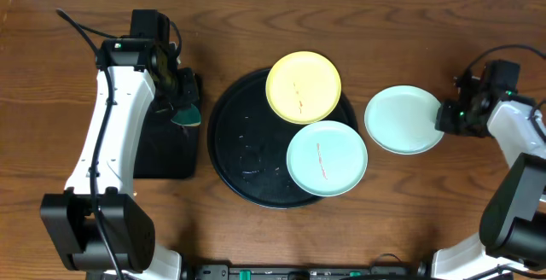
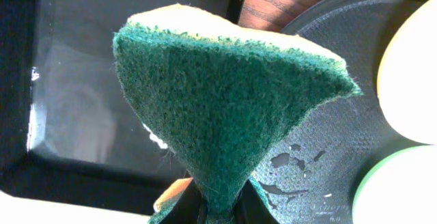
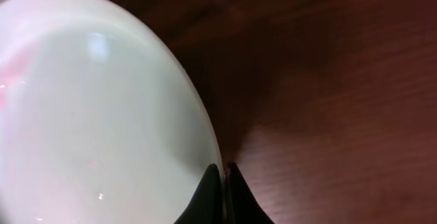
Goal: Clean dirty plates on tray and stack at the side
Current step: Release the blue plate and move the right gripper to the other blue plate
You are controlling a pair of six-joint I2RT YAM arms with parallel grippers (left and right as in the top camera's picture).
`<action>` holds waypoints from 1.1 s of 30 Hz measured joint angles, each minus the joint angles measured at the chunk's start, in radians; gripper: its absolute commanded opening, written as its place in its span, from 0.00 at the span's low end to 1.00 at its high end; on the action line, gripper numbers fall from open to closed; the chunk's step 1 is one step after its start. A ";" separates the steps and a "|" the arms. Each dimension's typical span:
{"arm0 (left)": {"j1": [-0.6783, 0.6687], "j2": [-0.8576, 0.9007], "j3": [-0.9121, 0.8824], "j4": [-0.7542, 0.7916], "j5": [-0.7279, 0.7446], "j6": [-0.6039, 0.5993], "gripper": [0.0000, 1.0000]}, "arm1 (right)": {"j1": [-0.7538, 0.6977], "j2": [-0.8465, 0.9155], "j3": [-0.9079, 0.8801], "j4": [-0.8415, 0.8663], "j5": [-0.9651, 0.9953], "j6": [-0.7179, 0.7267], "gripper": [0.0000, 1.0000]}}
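Observation:
The round black tray [image 1: 239, 135] lies mid-table. A pale yellow plate [image 1: 304, 86] with reddish marks rests over its upper right rim. On the tray's right side sits a turquoise plate [image 1: 327, 157] with a red streak. A second turquoise plate [image 1: 404, 119] lies on the wood to the right of the tray, and my right gripper [image 1: 443, 118] is shut on its right rim [image 3: 205, 135]. My left gripper [image 1: 180, 94] is left of the tray and is shut on a green-and-yellow sponge [image 2: 225, 108].
A rectangular black tray [image 1: 162, 148] lies under the left arm, with its glossy floor [image 2: 82, 115] behind the sponge. Water drops dot the round tray [image 2: 321, 149]. Bare wood [image 3: 341, 101] lies right of the held plate.

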 measured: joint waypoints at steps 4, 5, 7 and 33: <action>0.000 0.000 0.000 0.000 0.000 0.000 0.07 | 0.000 0.000 -0.027 0.023 0.006 -0.022 0.12; 0.000 0.000 0.000 0.000 0.000 0.000 0.07 | 0.000 0.000 -0.027 0.022 0.006 -0.024 0.17; 0.000 0.000 0.000 0.000 0.000 0.000 0.07 | 0.000 0.000 -0.026 0.013 0.005 -0.026 0.26; 0.000 0.000 0.000 0.006 0.000 0.000 0.07 | 0.409 -0.072 0.223 -0.154 -0.134 0.100 0.27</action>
